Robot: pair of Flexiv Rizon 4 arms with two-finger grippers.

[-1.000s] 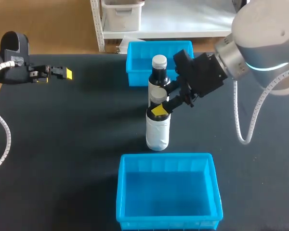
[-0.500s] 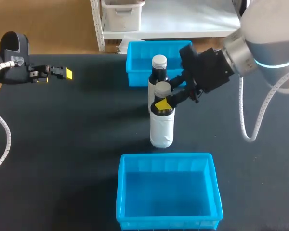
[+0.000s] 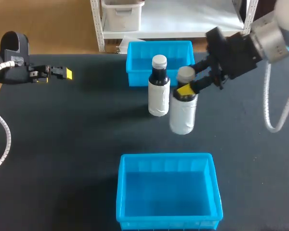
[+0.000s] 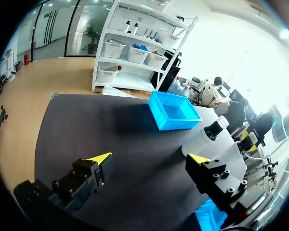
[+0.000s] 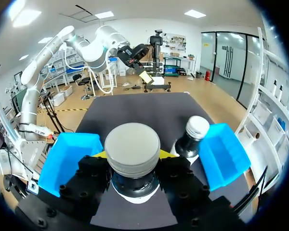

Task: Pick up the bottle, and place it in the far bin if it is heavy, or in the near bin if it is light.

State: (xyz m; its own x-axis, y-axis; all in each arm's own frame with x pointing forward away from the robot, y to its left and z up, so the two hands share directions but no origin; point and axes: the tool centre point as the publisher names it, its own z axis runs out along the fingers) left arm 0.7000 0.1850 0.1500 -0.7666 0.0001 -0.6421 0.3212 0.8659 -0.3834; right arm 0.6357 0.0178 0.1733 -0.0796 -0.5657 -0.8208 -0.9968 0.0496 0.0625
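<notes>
My right gripper (image 3: 186, 89) is shut on the dark neck of a white bottle (image 3: 183, 115) with a grey cap, which appears raised off the black table. In the right wrist view the cap (image 5: 132, 149) fills the space between the fingers of the right gripper (image 5: 132, 161). A second, similar bottle (image 3: 159, 91) (image 5: 192, 134) stands upright just left of the held one, in front of the far bin (image 3: 135, 62) (image 5: 221, 151). The near bin (image 3: 166, 158) (image 5: 70, 156) lies below, empty. My left gripper (image 3: 62, 73) (image 4: 151, 159) stays open at the far left, holding nothing.
The left arm's cable (image 3: 0, 120) loops along the table's left edge. The black tabletop (image 3: 77, 144) stretches between the bins and out to the left. In the left wrist view the far bin (image 4: 176, 111) sits ahead of that gripper, with a bottle (image 4: 212, 137) beside it.
My right gripper has carried the bottle to the right and farther back, from in front of the standing bottle to its right side. The left arm has not moved.
</notes>
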